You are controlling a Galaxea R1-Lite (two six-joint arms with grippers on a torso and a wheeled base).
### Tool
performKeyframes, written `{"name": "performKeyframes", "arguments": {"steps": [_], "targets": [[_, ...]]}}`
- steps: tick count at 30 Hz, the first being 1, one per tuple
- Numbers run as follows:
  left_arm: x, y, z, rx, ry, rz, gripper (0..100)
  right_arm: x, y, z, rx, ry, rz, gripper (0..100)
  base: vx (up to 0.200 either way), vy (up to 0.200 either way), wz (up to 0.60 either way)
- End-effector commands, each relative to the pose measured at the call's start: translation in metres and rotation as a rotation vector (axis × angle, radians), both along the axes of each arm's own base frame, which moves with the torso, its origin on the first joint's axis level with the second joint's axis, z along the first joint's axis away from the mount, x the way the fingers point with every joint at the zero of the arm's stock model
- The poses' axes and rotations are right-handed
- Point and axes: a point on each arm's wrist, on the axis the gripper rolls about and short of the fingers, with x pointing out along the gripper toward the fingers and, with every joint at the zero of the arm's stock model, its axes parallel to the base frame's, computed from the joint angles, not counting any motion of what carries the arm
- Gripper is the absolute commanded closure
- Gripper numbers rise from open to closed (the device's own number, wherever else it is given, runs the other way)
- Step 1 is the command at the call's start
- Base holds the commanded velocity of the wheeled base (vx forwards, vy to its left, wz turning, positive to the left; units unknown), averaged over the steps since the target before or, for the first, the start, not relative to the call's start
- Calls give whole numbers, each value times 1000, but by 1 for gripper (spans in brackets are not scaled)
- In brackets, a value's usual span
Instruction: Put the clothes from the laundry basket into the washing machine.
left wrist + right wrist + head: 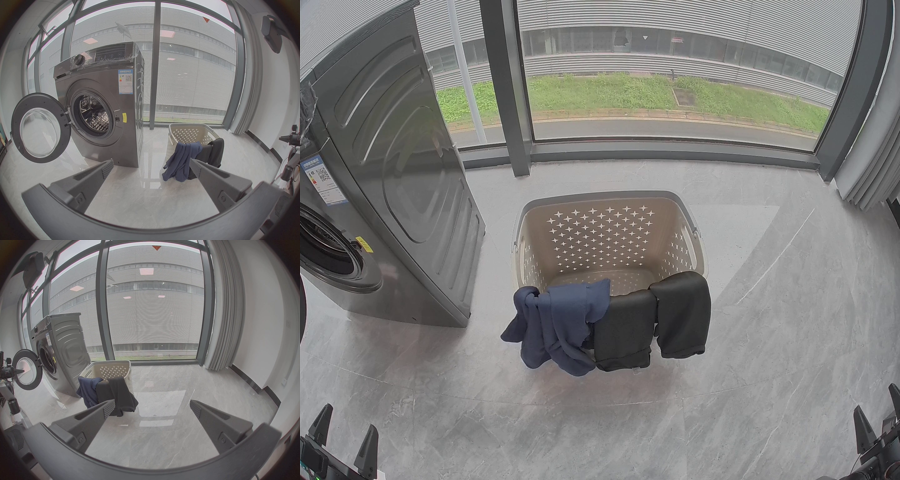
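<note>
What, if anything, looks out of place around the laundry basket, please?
A blue garment, a dark grey garment and a black garment hang over the laundry basket at its near rim, drooping down the outside rather than lying inside. Nothing else stands out.

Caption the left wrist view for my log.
Open left pincer faces the washer, door open; blue and dark clothes hang over the basket rim beside it.

There is one washing machine (394, 162), ahead of the left gripper (347, 425), and it has one round door (40, 128). There is one laundry basket (600, 244), ahead of both grippers and well apart from them. Three garments hang over its near rim: one blue garment (559, 328) toward the left gripper, one dark grey garment (625, 331) in the middle, and one black garment (682, 312) toward the right gripper (876, 403).
</note>
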Motion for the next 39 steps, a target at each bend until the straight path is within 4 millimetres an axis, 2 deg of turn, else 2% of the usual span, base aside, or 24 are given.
{"name": "performKeyframes", "arguments": {"steps": [1,6,18,24,36,39], "targets": [[0,0,-4,0,4,0,0,0,0,-5,0,2,-1,0,0,0,0],[0,0,-4,0,4,0,0,0,0,-5,0,2,1,0,0,0,0],[0,0,-4,0,4,0,0,0,0,-5,0,2,-1,0,0,200,0],[0,0,-4,0,4,0,0,0,0,-5,-2,2,1,0,0,0,0],[0,0,-4,0,4,2,0,0,0,-5,4,0,-2,0,200,0,0],[0,0,-4,0,4,2,0,0,0,-5,10,0,-4,0,0,0,0]]}}
